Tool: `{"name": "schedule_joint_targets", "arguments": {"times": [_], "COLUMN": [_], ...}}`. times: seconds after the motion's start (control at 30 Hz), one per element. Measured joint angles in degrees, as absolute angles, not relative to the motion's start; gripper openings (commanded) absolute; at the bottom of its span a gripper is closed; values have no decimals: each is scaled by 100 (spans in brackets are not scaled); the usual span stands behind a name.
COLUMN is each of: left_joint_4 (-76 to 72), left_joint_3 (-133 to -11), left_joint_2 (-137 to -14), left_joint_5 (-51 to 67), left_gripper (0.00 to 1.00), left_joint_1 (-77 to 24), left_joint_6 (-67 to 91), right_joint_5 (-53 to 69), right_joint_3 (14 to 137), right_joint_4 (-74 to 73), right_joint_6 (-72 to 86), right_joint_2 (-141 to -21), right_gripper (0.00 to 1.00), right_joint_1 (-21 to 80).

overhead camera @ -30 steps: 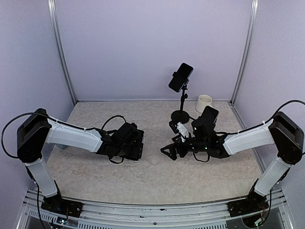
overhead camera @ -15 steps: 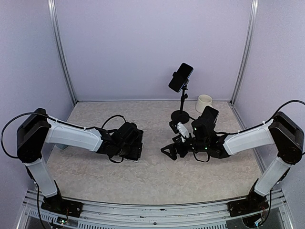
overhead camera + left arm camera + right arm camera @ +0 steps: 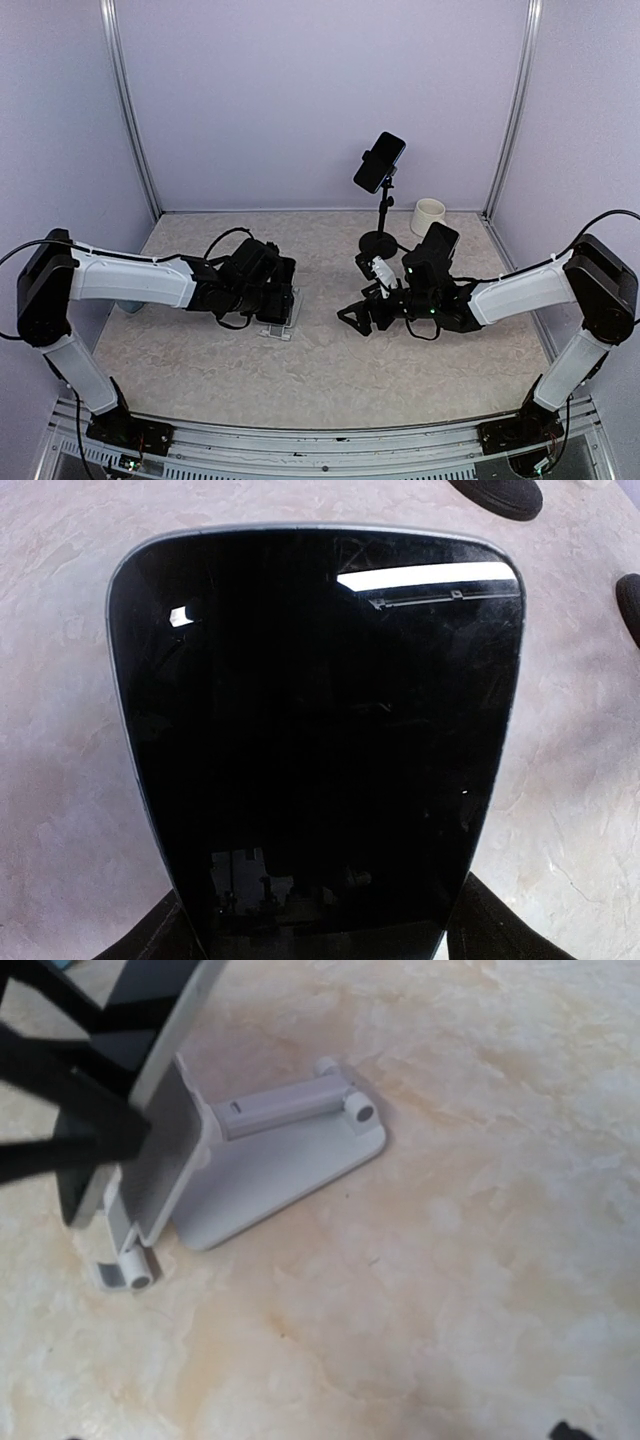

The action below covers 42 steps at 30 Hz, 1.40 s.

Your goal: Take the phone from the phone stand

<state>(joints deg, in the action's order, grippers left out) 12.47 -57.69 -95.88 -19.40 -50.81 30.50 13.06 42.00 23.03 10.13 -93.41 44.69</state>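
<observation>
At the middle of the pale, marbled surface, the left fingers pinch the side edges of the glossy black, round-cornered phone just over the white hinged plastic stand. The right fingers are spread and empty. What the white cup holds cannot be seen.

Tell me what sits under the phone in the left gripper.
The white folding stand, base flat on the table, back plate tilted behind the phone. The phone and the left gripper cover most of the cradle, so whether its bottom edge rests there cannot be seen.
</observation>
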Motion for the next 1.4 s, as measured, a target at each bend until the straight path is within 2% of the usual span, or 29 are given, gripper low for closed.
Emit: {"name": "schedule_joint_targets", "arguments": {"times": [0.2, 0.53, 0.97, 1.4], "left_joint_4": [1317, 1933, 2746, 2808], "left_joint_3": [-5743, -5238, -5070, -5000], "left_joint_2": [-9085, -8134, -8543, -9074], "left_joint_5": [-1651, -1162, -469, -276], "left_gripper": [49, 45, 43, 44], "left_joint_1": [-4515, -2849, -1673, -1437], "left_joint_6": [2921, 2547, 1723, 1330], "right_joint_5": [1319, 1417, 1566, 1605], "right_joint_3": [4200, 4200, 4211, 4228], "right_joint_4": [2307, 2377, 2399, 2403], "right_joint_6": [1011, 1004, 1002, 1002], "right_joint_2": [-9341, -9341, -9365, -9386], "right_gripper": [100, 100, 100, 100], "right_joint_1": [4469, 4469, 4469, 4469]}}
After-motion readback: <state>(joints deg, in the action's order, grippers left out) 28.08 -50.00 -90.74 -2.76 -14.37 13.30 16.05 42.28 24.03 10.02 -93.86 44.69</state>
